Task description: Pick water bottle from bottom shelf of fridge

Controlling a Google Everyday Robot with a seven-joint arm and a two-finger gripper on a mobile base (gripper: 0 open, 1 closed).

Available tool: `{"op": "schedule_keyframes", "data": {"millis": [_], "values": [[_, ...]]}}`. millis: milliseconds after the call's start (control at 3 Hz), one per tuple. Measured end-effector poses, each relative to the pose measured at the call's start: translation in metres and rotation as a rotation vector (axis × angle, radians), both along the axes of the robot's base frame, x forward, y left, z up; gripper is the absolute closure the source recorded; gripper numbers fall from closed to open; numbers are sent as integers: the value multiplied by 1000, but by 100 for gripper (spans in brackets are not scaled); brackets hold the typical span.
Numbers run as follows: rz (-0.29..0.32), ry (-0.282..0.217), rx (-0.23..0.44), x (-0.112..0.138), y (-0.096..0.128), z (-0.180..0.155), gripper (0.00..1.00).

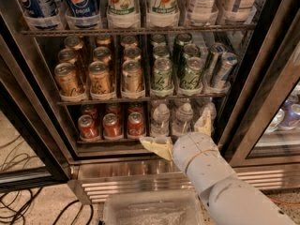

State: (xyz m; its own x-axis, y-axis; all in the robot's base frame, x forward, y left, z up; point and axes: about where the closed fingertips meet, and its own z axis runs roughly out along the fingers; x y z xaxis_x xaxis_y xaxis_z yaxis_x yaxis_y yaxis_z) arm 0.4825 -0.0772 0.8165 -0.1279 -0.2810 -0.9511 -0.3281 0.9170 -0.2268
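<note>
The white arm is reaching up from the lower right toward the fridge (119,171). Its end effector (174,127) is spreading wide (fingers well apart) just before a water bottle (183,118) standing on the bottom shelf (110,143), beside red cans (112,125).

Reads "pepsi" in white on the blue label of a large bottle (81,1) on the top rack. Shows script on the green cans (162,74), too blurred to read. Finds the pincer (176,129) spread wide at the front of the bottom shelf (108,141)
</note>
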Motion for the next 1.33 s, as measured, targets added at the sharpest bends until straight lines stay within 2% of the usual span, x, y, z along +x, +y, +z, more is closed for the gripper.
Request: {"op": "schedule_keyframes", "data": {"millis": [333, 667, 1000, 1333], "values": [[-8, -37, -47, 2, -3, -21, 0], [-26, -90, -92, 20, -12, -65, 0], [-33, -118, -120, 40, -13, -96, 0], [-41, -107, -117, 53, -12, -115, 17]]}}
